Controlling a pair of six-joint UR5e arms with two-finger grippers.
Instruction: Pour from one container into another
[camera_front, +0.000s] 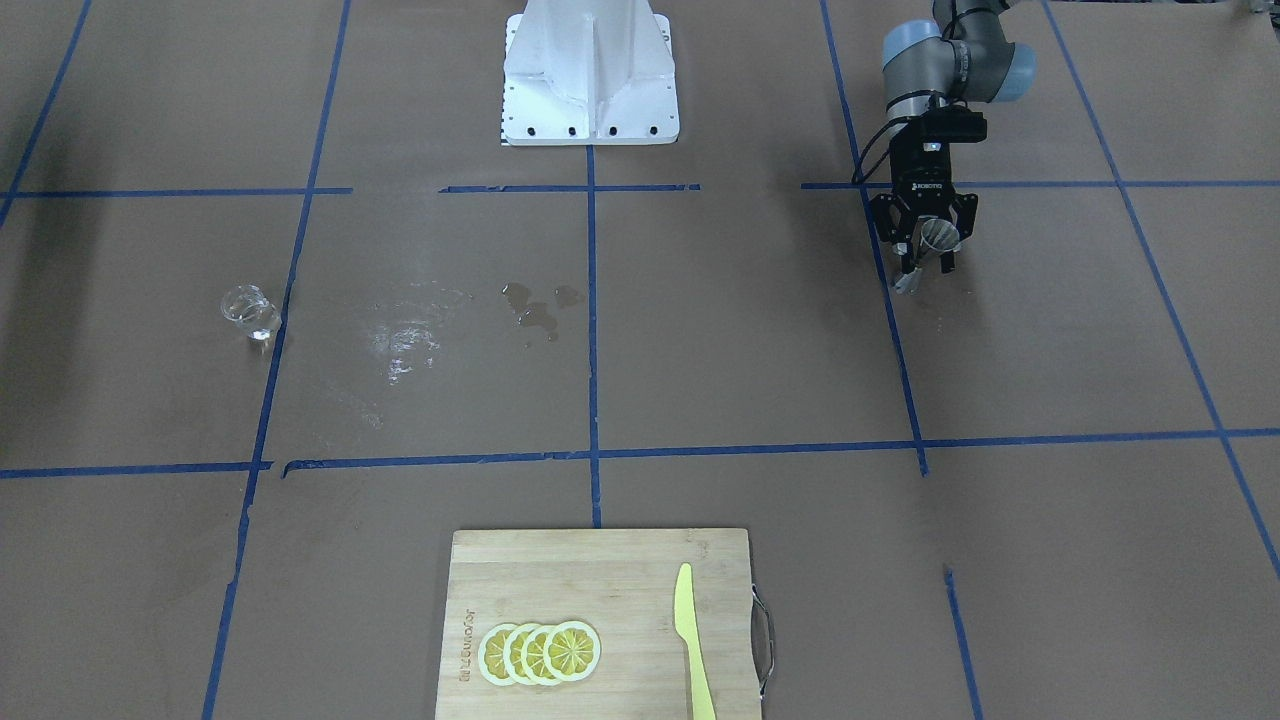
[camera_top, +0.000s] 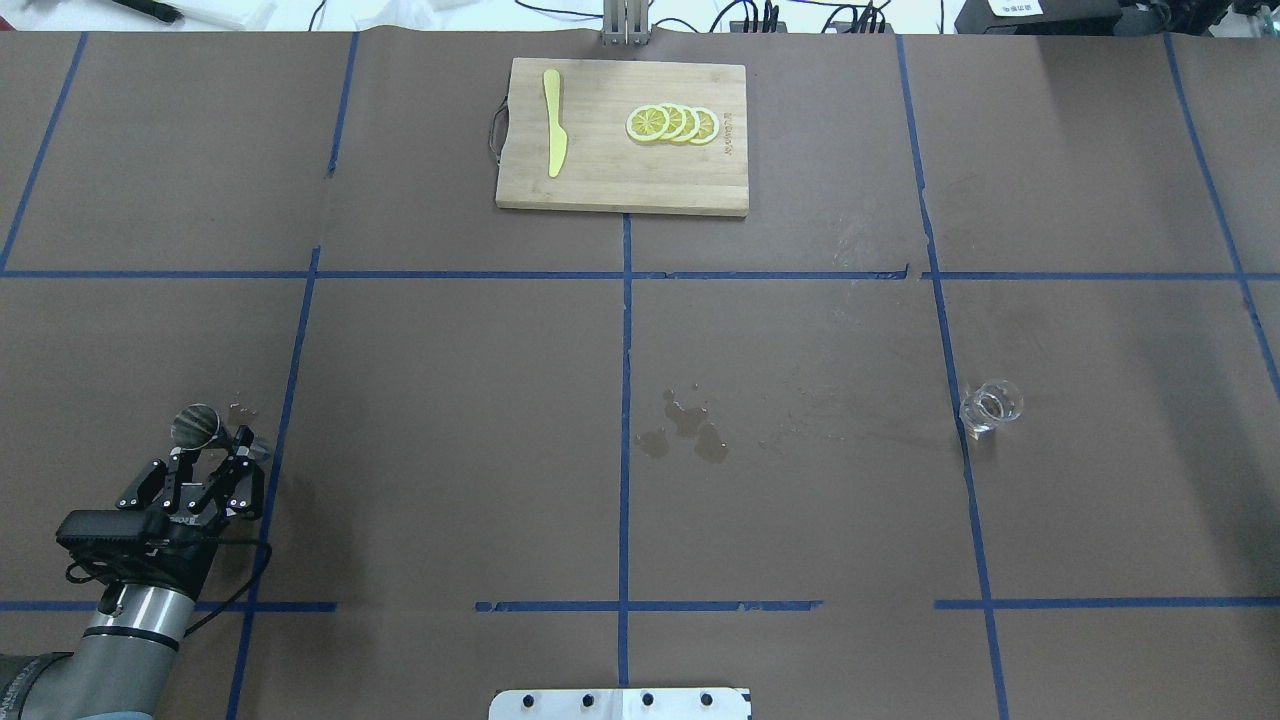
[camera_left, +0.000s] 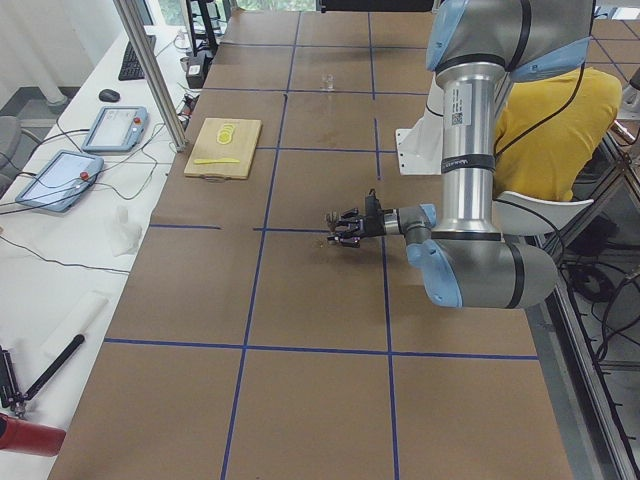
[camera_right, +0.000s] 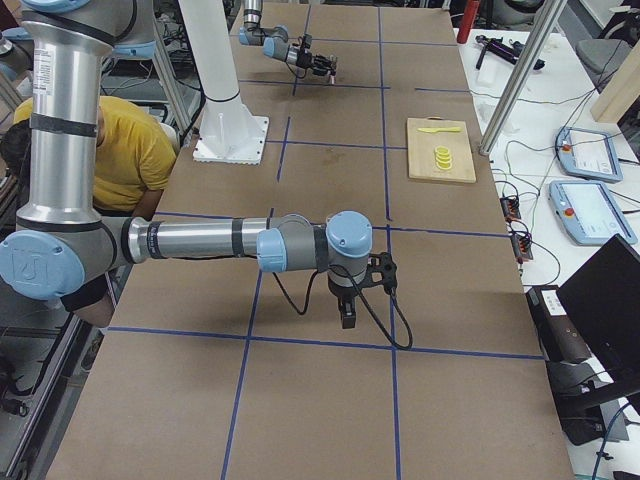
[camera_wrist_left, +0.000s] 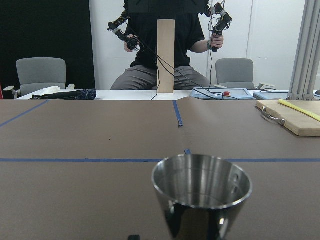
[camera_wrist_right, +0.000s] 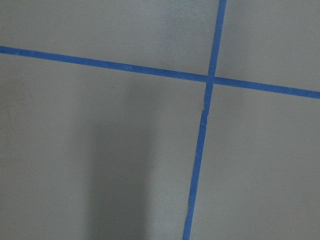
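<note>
A small steel cup (camera_top: 196, 423) stands upright on the brown table at its left side, also seen as the cup (camera_front: 938, 237) and the cup (camera_wrist_left: 202, 192). My left gripper (camera_top: 215, 448) lies low and level just behind it, fingers spread open, with the cup at their tips; I cannot tell whether they touch. A clear glass (camera_top: 990, 405) stands alone far to the right, the same glass (camera_front: 250, 312). My right gripper (camera_right: 347, 318) shows only in the right side view, pointing down over bare table; I cannot tell its state.
A wet spill (camera_top: 685, 425) marks the table's middle. A wooden cutting board (camera_top: 600, 190) with lemon slices (camera_top: 672, 123) and a yellow knife (camera_top: 554, 135) sits at the far edge. The robot base (camera_front: 590, 75) and a person in yellow (camera_right: 120, 150) are at the near side.
</note>
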